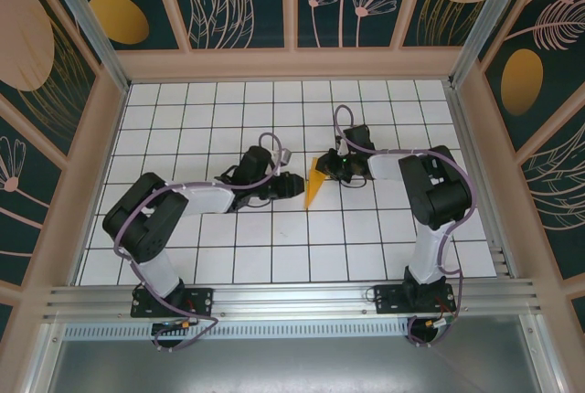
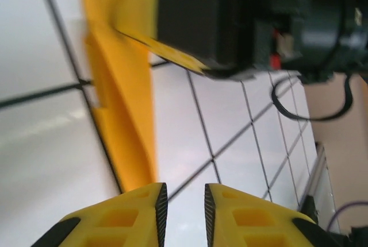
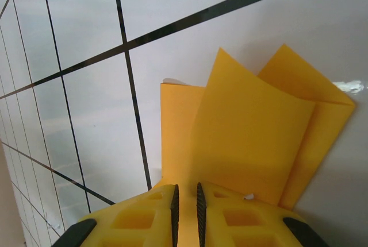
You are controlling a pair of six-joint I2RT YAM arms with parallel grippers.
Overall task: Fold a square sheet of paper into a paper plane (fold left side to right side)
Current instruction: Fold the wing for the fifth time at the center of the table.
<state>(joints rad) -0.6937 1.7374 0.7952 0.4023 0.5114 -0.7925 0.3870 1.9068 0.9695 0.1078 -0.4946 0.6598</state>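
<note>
Top external: orange paper plane (image 1: pixel 313 189), narrow pointed fold, lies on white-grid tabletop (image 1: pixel 274 256) between left pincer (image 1: pixel 294 185) and right pincer (image 1: pixel 327 166).
Left wrist: left pincer (image 2: pixel 186 192) slightly spread, tabletop showing in gap; paper plane (image 2: pixel 123 86) just ahead.
Right wrist: right pincer (image 3: pixel 186 192) slightly open at paper plane's near edge; one flap lifted.

Matt orange paper plane (image 3: pixel 253 138), creased; glossy, smooth white tiled table (image 3: pixel 75 40); yellow plastic fingers (image 3: pixel 138 218), matt.
</note>
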